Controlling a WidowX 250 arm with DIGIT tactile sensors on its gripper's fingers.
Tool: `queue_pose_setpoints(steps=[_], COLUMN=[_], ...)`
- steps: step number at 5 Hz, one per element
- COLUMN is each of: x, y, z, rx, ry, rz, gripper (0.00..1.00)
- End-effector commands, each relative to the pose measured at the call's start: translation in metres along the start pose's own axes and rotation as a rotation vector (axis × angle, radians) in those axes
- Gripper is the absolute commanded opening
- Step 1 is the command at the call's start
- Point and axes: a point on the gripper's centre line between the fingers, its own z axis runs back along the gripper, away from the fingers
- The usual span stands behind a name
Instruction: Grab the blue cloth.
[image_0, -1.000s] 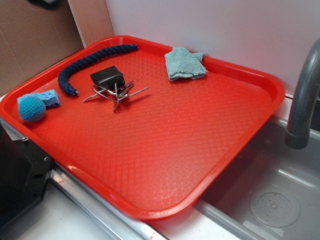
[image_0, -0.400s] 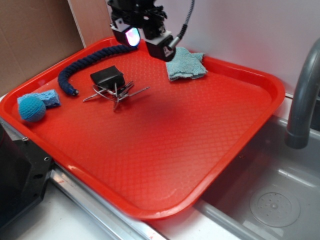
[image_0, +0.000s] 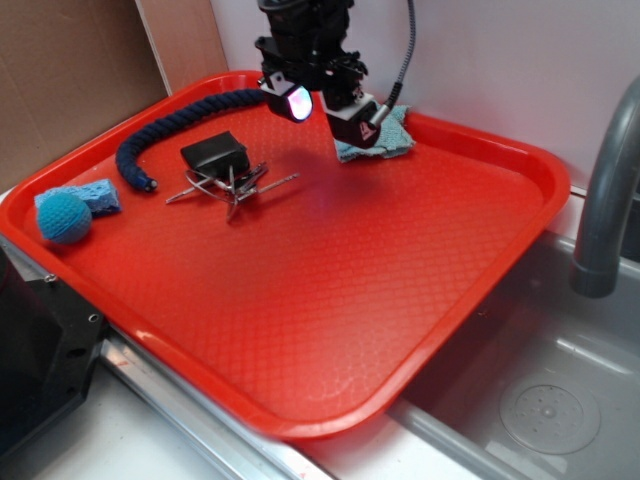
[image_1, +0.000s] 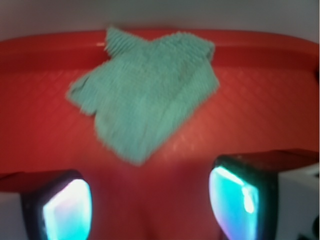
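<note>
The blue cloth (image_1: 147, 97) is a small pale teal knitted rag lying flat against the far rim of the red tray (image_0: 330, 320). In the exterior view the blue cloth (image_0: 395, 140) is partly covered by my gripper (image_0: 330, 110), which hovers just in front of it above the tray. My gripper (image_1: 150, 210) stands open, its two glowing pads wide apart with only bare tray between them. The cloth's nearest corner lies a short way ahead of the fingertips.
A black clip (image_0: 220, 165) with metal handles lies left of centre on the tray. A dark blue rope (image_0: 170, 125) curves along the left rim. A teal yarn ball (image_0: 64, 217) and a light-blue sponge (image_0: 95, 195) sit in the left corner. A sink and grey faucet (image_0: 610, 190) stand at right.
The arm came into view from the top and moved right and down toward the cloth, now covering part of it. The jaws stay open. Nothing on the tray has moved.
</note>
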Motion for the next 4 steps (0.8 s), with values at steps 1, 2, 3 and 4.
queue_pose_setpoints(steps=[1, 2, 3, 4], x=[0.038, 0.041, 0.005, -0.004], y=[-0.001, -0.005, -0.001, -0.007], z=[-0.016, -0.025, -0.021, -0.019], rx=[-0.033, -0.014, 0.019, 0.035], ry=[-0.042, -0.012, -0.023, -0.021], rz=[0.031, 0.016, -0.086, -0.096], gripper=[1.00, 1.00, 0.25, 0.00])
